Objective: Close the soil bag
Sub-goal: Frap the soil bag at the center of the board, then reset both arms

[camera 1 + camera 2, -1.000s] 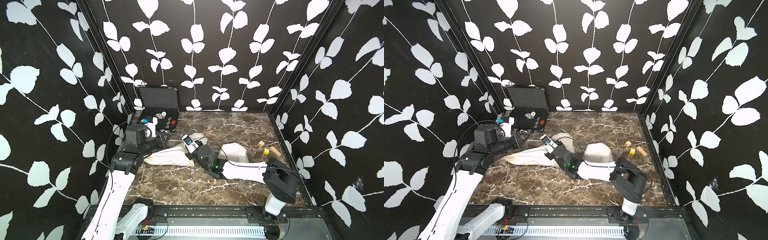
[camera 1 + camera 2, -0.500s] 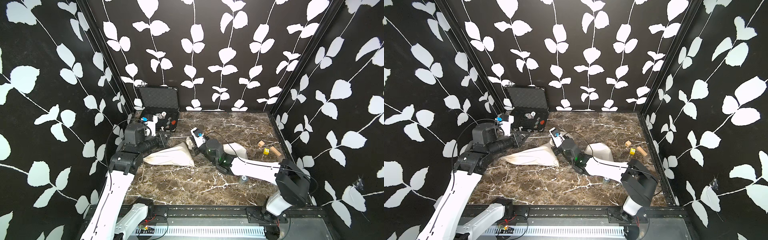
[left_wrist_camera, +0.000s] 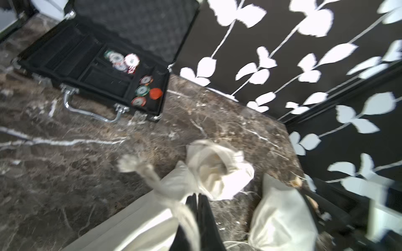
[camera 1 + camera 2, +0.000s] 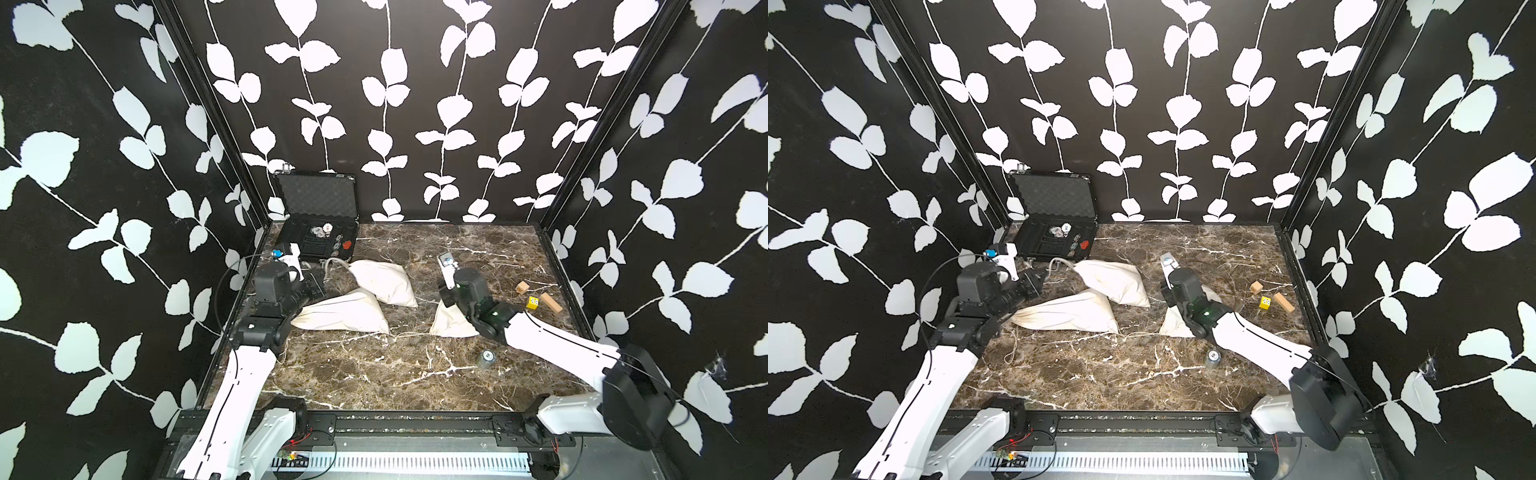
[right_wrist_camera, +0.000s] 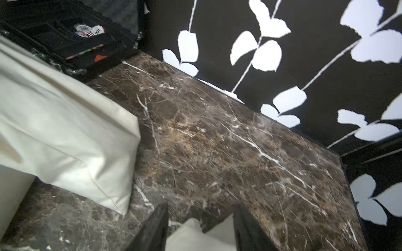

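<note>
Marble tabletop (image 4: 374, 374), black walls printed with white leaves. Items as I read them from my console:
1. soil bag (image 4: 384, 282): cream cloth, rear-left of centre, its neck puckered toward the case. I judge it soft, slumping and bottom-heavy. Hold it by the knotted cord (image 3: 152, 177) at the neck, not by the body.
2. left gripper (image 3: 196, 202): jaws together beside that cord. I cannot tell whether the cord is pinched.
3. right gripper (image 5: 200, 206): jaws apart, empty, high above a second sack (image 4: 451, 322).
4. third sack (image 4: 345, 316): lies against the soil bag and crowds my approach.
5. open chip case (image 4: 316, 232): just behind the neck.
6. wooden blocks (image 4: 550, 302), yellow die (image 4: 532, 302), small can (image 4: 486, 358): all well apart.
</note>
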Motion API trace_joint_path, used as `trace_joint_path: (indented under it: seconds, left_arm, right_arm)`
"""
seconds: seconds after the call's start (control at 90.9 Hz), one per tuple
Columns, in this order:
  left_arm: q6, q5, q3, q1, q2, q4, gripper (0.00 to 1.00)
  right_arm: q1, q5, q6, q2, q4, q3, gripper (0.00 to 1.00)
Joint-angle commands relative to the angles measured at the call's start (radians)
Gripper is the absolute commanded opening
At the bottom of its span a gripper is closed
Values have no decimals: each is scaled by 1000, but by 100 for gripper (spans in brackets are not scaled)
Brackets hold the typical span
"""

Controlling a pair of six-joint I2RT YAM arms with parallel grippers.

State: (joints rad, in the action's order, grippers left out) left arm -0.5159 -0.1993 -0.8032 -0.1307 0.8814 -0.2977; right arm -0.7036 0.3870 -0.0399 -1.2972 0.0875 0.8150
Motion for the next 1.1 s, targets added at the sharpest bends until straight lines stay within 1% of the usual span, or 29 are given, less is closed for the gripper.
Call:
trace_joint_path:
  seconds: [0.0, 0.033, 0.055, 0.121, 0.209, 0.286, 0.319, 0.374, 0.429, 0.539, 0.583, 0.638, 0.693, 0.737, 0.792, 0.88, 0.957, 1.045, 1.067, 1.089]
  left_arm:
    - [-6, 155, 74, -9, 23, 110, 23]
    - [0, 189, 88, -9, 21, 120, 34]
    - [7, 216, 100, -9, 16, 127, 40]
    - [43, 319, 124, -9, -8, 134, 54]
    - [108, 470, 144, -8, -45, 133, 73]
    - [197, 597, 180, -8, -68, 167, 85]
    - [234, 652, 201, -9, -70, 195, 91]
    - [300, 718, 252, -8, -59, 268, 97]
    - [375, 729, 317, -8, -30, 382, 99]
    - [512, 653, 433, -8, 68, 616, 99]
    - [560, 625, 479, -9, 108, 722, 99]
    - [627, 574, 533, -7, 151, 860, 99]
    - [671, 511, 578, -7, 195, 982, 99]
    - [685, 469, 597, -8, 231, 1046, 99]
    - [700, 423, 594, -9, 277, 1082, 99]
    - [680, 373, 573, -9, 320, 1102, 99]
    - [682, 358, 570, -10, 382, 1182, 99]
    - [689, 327, 543, -10, 431, 1208, 99]
    - [692, 318, 536, -11, 443, 1209, 99]
    - [697, 316, 527, -12, 452, 1205, 99]
  right_arm:
    - [44, 68, -32, 120, -39, -44, 60]
    - [76, 74, -31, 143, -40, -66, 62]
    - [98, 79, -30, 156, -42, -81, 64]
    - [170, 96, -24, 195, -22, -135, 72]
    - [281, 120, -3, 228, 50, -232, 80]
    - [374, 121, 29, 236, 124, -310, 87]
    - [412, 119, 43, 230, 163, -341, 90]
    - [459, 107, 59, 206, 232, -379, 93]
    - [492, 100, 69, 168, 291, -409, 95]
    - [529, 83, 72, 81, 419, -446, 98]
    - [537, 75, 63, 43, 501, -462, 99]
    - [540, 43, 58, 32, 526, -462, 100]
    - [548, 7, 52, 14, 657, -500, 100]
    - [552, -19, 27, -12, 761, -526, 100]
    - [553, -36, 4, -18, 772, -527, 100]
    - [560, -107, -27, -39, 800, -529, 100]
    - [576, -115, -32, -125, 950, -556, 100]
    - [597, -144, -22, -275, 1134, -569, 100]
    - [598, -158, -26, -281, 1148, -568, 100]
    - [599, -161, -24, -268, 1111, -563, 100]
